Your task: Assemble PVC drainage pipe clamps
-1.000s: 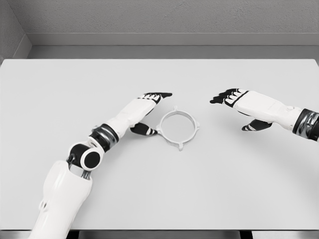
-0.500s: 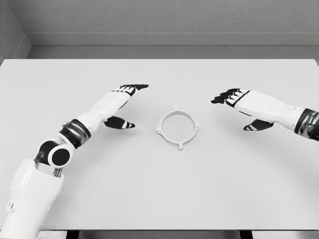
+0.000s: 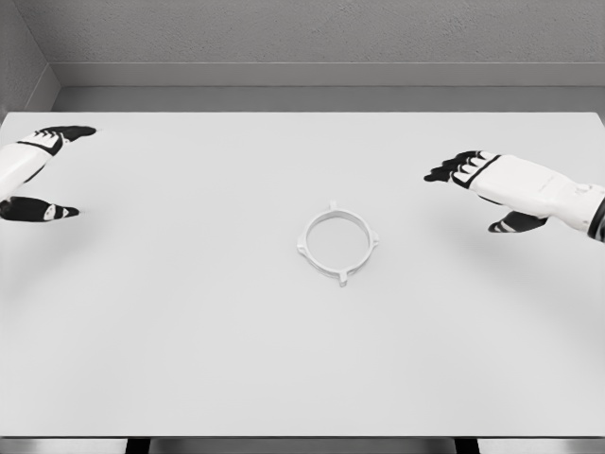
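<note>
White plastic forms the pipe clamp (image 3: pixel 337 243), a thin round ring that lies flat near the middle of the table (image 3: pixel 284 378). Four small tabs are seen jutting from its rim, roughly a quarter turn apart, and the hoop is open in the middle so that the tabletop shows through. Its surface looks smooth and matte, close in tone to the table beneath it.

A wide, pale grey, even slab is presented by the table, with no visible grain; its near edge is seen at the bottom of the view. Behind it a rough, speckled grey wall (image 3: pixel 312 33) is seen, with a smoother band along its base.

The left hand (image 3: pixel 30 175) is seen at the far left edge, partly cut off by the frame. Its shell is glossy white, its fingertips black. The fingers are held out straight and the thumb is spread well below them, with nothing between.

The right hand (image 3: pixel 492 184) is seen at the right, well apart from the clamp. The same white casing and dark, segmented fingertips are shown. Its fingers are extended loosely toward the left, the thumb is dropped beneath, and nothing is held.
</note>
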You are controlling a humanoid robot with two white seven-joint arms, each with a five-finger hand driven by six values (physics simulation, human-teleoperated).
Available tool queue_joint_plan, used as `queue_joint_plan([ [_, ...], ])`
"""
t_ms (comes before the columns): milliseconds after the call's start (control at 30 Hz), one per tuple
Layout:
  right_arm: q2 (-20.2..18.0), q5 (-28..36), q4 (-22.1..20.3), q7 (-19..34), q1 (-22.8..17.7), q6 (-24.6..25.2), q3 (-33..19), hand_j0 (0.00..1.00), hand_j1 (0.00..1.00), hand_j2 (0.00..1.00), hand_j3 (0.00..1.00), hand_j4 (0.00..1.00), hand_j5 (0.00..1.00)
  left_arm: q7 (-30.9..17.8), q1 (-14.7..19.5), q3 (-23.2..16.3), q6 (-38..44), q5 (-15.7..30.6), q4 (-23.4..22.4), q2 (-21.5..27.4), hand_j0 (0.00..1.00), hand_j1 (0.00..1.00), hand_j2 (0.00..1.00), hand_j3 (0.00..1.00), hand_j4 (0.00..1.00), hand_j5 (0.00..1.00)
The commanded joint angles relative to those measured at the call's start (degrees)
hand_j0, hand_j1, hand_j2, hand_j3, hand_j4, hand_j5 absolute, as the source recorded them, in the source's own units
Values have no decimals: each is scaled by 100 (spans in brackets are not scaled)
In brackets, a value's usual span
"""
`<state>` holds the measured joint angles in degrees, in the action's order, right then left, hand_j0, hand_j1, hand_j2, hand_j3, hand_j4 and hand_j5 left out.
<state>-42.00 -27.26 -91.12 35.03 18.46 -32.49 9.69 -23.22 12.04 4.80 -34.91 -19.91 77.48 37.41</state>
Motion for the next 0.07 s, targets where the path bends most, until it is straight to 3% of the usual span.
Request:
queue_joint_plan([
  [0, -28, 28, 6, -3, 0, 15, 7, 100, 100, 100, 100, 100, 100, 2, 0, 38, -9, -22, -128, 117, 100, 100, 100, 100, 100, 100],
  [33, -28, 28, 6, -3, -9, 15, 7, 100, 100, 100, 100, 100, 100, 2, 0, 12, -9, -48, -128, 117, 100, 100, 100, 100, 100, 100],
])
